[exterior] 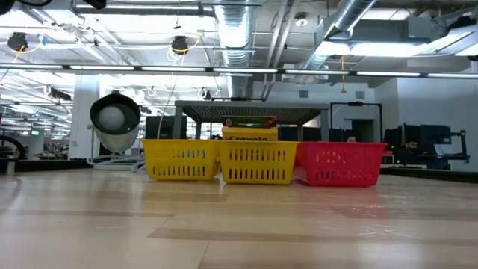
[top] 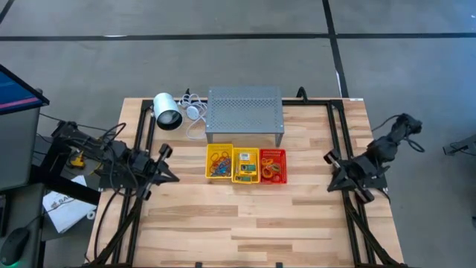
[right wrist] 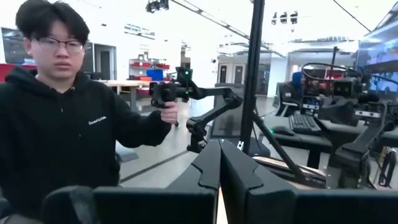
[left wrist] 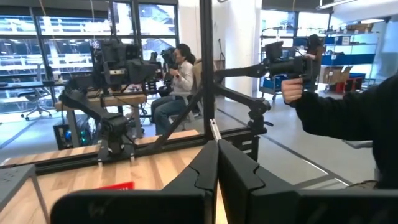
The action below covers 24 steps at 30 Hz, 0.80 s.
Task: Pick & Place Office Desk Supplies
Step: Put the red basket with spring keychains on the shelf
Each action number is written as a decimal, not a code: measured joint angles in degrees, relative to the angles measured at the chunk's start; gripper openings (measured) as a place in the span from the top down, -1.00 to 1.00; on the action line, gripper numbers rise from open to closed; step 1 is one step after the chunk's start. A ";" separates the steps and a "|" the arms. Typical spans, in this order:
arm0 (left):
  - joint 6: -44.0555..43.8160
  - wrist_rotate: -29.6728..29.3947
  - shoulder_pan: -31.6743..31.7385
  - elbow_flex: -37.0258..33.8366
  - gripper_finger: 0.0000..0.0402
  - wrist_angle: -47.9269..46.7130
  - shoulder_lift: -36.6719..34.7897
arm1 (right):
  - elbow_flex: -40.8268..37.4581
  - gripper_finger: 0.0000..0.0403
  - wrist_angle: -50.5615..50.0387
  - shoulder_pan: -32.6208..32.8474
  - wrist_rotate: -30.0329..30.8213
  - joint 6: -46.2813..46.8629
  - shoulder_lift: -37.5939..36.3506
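The office supplies lie in three small baskets side by side at the table's middle. The left yellow basket (top: pixel 219 164) holds rubber bands and coloured rings. The middle yellow basket (top: pixel 246 165) holds crayon boxes, one showing above its rim (exterior: pixel 250 134). The red basket (top: pixel 273 166) holds orange and reddish bands or rings. My left gripper (top: pixel 169 170) is shut at the table's left edge, level, pointing toward the baskets, its fingers (left wrist: pixel 217 168) together. My right gripper (top: pixel 332 170) is shut at the right edge, its fingers (right wrist: pixel 219 168) together. Neither touches anything.
A grey perforated metal stand (top: pixel 244 114) stands just behind the baskets, and a white lamp (top: pixel 167 112) with its cable lies at the far left. A black frame (top: pixel 137 141) runs along the table's sides. The bare wood (top: pixel 245 223) lies in front of the baskets. A person (right wrist: pixel 68 124) stands beyond the table.
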 joint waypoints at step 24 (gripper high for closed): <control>1.36 3.26 13.89 -0.02 0.99 12.52 24.46 | 3.54 1.00 3.85 -21.16 8.16 8.69 28.35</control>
